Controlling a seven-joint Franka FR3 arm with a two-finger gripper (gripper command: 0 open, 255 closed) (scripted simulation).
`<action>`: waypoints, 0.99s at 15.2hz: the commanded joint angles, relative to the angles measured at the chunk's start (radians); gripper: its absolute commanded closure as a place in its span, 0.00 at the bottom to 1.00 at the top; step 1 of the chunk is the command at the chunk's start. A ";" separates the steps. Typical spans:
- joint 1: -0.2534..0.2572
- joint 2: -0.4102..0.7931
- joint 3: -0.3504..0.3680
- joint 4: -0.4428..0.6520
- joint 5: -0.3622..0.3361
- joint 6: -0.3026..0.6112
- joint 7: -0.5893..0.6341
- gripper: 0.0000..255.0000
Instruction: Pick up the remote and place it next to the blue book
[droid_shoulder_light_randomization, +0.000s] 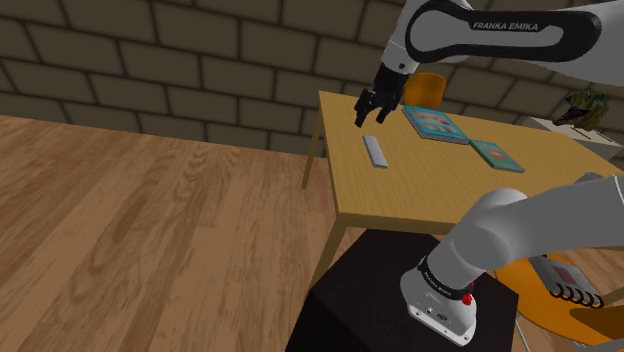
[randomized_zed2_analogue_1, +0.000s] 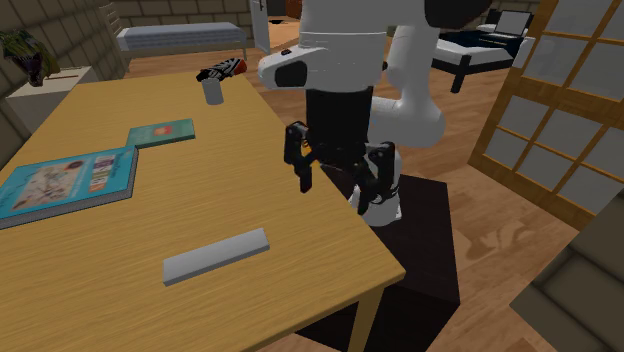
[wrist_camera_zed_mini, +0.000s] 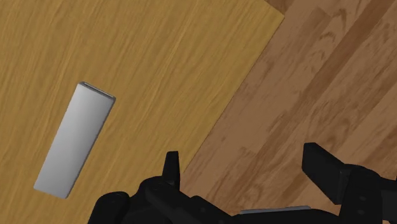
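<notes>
Remote (wrist_camera_zed_mini: 75, 139), plain grey slim bar, flat on table (wrist_camera_zed_mini: 159, 57), end effector (wrist_camera_zed_mini: 242, 162) spread, empty

Soft, even light; faint shadows.

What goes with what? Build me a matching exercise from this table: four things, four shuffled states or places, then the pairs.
1. remote
2. gripper
3. big book
4. cup

A. open, in the air
B. standing upright
C. grey, flat, apart from the rest
D. blue, flat, beside a smaller book

Pairs: 1-C, 2-A, 3-D, 4-B
</notes>
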 joint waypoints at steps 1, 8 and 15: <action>-0.022 0.047 -0.020 -0.005 -0.014 0.045 0.000 0.00; -0.096 0.213 -0.093 0.007 -0.054 0.176 -0.003 0.00; -0.161 0.396 -0.169 0.054 -0.073 0.291 -0.009 0.00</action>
